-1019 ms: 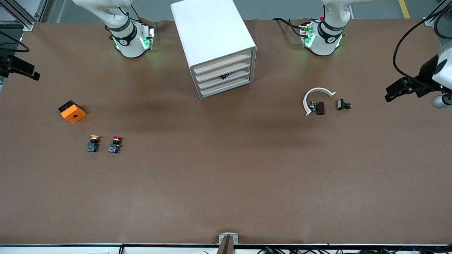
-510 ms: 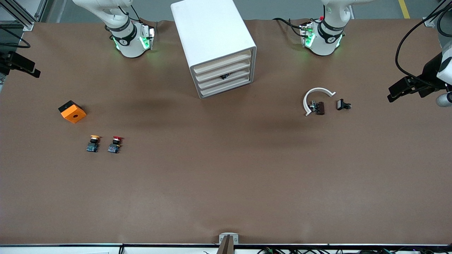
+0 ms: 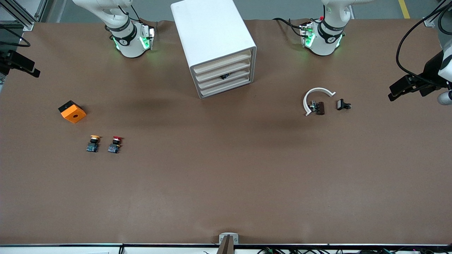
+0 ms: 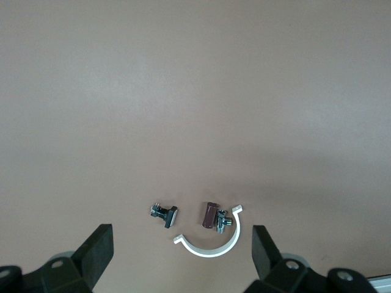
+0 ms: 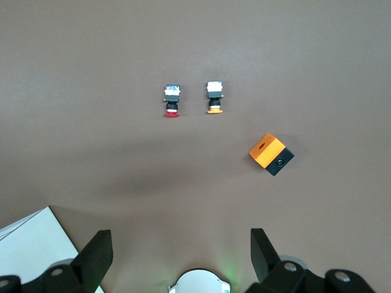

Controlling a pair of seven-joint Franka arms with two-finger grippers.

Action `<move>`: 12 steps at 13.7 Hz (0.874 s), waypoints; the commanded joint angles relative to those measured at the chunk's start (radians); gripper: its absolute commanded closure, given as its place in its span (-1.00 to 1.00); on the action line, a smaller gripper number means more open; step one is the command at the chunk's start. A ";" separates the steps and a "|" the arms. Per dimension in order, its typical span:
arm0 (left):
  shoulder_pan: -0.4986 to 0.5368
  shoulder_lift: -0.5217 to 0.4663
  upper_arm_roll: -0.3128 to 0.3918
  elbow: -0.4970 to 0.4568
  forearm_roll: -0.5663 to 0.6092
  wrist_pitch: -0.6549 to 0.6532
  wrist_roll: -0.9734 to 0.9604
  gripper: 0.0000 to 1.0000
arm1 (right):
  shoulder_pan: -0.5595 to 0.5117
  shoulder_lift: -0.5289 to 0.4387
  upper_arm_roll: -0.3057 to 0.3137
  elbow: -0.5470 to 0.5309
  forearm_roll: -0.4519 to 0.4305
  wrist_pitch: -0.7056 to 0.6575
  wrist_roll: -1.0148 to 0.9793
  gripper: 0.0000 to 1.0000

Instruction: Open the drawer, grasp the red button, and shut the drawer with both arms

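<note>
The red-capped button (image 3: 115, 144) lies on its side on the table toward the right arm's end, beside a yellow-capped one (image 3: 93, 143). It also shows in the right wrist view (image 5: 172, 101). The white drawer cabinet (image 3: 215, 46) stands between the two arm bases, with all its drawers shut. My right gripper (image 3: 26, 68) hangs high over the right arm's end of the table, open and empty (image 5: 180, 259). My left gripper (image 3: 399, 88) hangs high over the left arm's end, open and empty (image 4: 181, 256).
An orange cube with a hole (image 3: 72, 111) lies farther from the front camera than the buttons. A white arc (image 3: 316, 97), a brown part (image 3: 319, 108) and a small black part (image 3: 343, 104) lie toward the left arm's end. A small black thing (image 3: 225, 76) shows on one drawer front.
Both grippers have stayed nearly in place. Nothing on the table has moved.
</note>
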State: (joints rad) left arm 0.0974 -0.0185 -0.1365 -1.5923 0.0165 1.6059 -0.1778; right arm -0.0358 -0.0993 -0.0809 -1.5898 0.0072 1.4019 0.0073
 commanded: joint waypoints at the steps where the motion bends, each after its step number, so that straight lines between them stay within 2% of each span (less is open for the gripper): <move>1: 0.002 -0.012 -0.011 0.003 -0.013 -0.006 0.024 -1.00 | -0.007 -0.031 0.004 -0.022 -0.001 0.012 -0.006 -1.00; 6: -0.010 -0.012 -0.025 0.006 -0.006 -0.017 0.118 -1.00 | -0.009 -0.071 0.004 -0.024 -0.012 0.008 -0.007 -1.00; 12: -0.010 -0.012 -0.025 0.009 -0.003 -0.032 0.119 -1.00 | -0.004 -0.069 0.006 -0.052 -0.012 0.028 -0.007 -1.00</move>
State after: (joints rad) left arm 0.0820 -0.0207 -0.1567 -1.5923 0.0158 1.5995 -0.0776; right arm -0.0359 -0.1495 -0.0815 -1.6104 0.0071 1.4104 0.0068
